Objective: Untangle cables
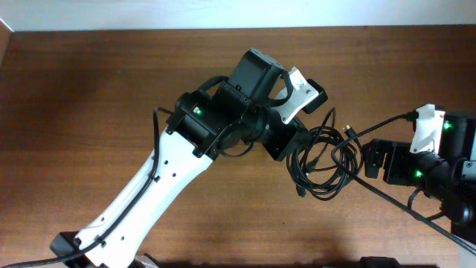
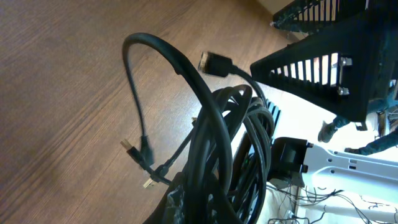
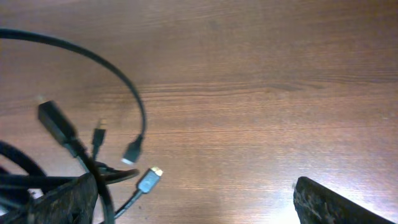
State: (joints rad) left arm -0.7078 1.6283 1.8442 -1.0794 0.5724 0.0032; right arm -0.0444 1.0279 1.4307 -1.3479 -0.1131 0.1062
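Tangled cables [image 2: 230,137] bunch in closed left hand [image 1: 291,149]; right hand [image 1: 370,159] spread wide.

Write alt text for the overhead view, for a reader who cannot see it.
A loose tangle of thin black cables shows right of centre against a brown wooden table. The white-and-black left arm reaches from the lower left to the tangle's left edge; the right tool stands open just beyond its right side.

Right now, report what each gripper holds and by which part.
The left gripper is shut on the cables, pinching the bunched loops of the bundle. The right gripper is open and holds nothing.
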